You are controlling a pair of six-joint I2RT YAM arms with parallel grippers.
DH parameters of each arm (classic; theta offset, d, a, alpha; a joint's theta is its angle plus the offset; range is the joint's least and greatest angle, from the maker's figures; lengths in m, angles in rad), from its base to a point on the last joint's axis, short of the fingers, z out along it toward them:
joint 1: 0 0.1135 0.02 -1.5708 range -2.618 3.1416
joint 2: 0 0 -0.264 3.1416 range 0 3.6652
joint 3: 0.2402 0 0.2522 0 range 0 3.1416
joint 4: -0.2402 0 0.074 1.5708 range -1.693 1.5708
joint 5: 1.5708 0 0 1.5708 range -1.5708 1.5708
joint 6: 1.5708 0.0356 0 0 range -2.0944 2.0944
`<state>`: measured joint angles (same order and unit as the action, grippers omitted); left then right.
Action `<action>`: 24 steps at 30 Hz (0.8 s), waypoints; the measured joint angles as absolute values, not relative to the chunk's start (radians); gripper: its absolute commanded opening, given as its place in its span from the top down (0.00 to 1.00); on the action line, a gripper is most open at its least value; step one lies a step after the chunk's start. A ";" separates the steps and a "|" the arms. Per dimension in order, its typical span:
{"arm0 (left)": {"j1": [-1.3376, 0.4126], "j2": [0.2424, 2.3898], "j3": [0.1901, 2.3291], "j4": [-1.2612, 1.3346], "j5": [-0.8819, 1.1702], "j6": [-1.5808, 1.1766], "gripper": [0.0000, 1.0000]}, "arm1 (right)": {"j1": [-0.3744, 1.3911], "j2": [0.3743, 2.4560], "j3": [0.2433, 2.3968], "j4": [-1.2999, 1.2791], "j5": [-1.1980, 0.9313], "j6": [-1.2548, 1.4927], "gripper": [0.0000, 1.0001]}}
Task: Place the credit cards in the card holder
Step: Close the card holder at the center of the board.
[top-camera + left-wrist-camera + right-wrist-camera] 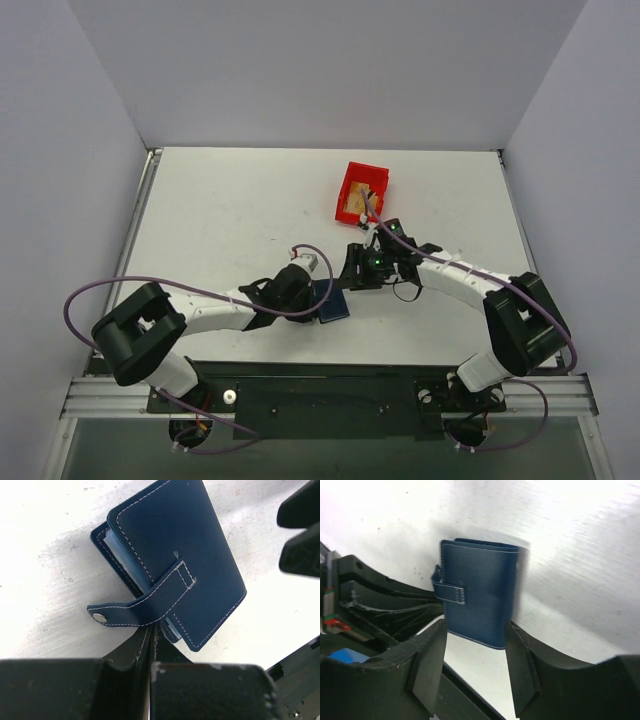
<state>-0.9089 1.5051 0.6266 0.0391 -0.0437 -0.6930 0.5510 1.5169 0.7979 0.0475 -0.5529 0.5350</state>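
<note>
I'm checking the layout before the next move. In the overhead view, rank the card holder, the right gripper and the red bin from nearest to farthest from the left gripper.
1. card holder: at the tips of the left gripper, on its right.
2. right gripper: just beyond the holder.
3. red bin: farthest, toward the back, right of centre.

Top external: fixed, high above and behind the arm bases, looking down from far off on the whole table (230,210). Left wrist: looks past the left end effector (152,635) onto the table, very close to the card holder (175,555). Right wrist: looks past the right end effector (476,627), also close. All three views share the card holder; the right wrist view also catches the left end effector.
</note>
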 measured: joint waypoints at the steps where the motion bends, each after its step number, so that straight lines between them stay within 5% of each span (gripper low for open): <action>1: -0.909 1.505 0.627 0.039 -0.044 -0.694 1.00 | 0.543 1.517 0.794 0.047 -0.553 0.530 0.54; 16: -0.905 1.260 0.772 -0.084 -0.013 -0.584 1.00 | 0.518 1.578 0.728 0.066 -0.546 0.523 0.54; 24: -0.868 1.457 0.819 -0.058 0.039 -0.543 1.00 | 0.518 1.586 0.716 0.085 -0.545 0.529 0.54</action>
